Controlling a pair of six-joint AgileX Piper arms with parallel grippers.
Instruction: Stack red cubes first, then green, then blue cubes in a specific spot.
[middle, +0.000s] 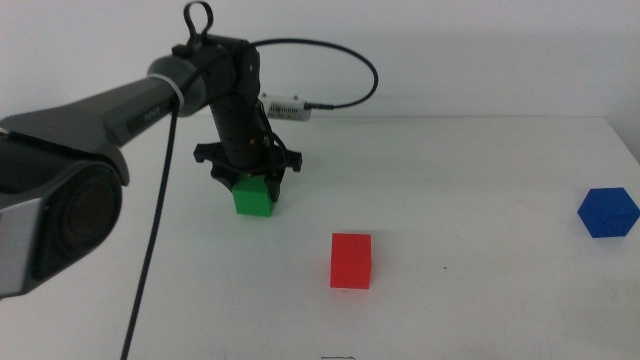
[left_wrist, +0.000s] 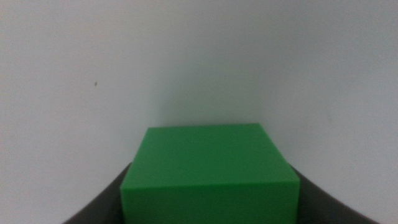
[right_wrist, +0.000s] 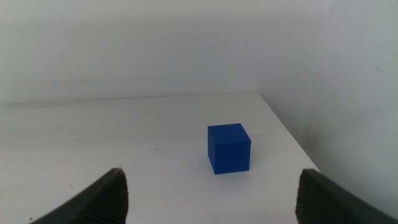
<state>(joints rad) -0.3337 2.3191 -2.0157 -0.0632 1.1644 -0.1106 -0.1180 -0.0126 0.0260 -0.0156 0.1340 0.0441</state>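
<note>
One left claw (middle: 250, 183) gripping green cube (middle: 254, 197), mid-table

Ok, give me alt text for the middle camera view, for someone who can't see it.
The left gripper reaches down over a green cube on a white table. A red cube stands alone nearer the camera, and a blue cube sits far right.
</note>
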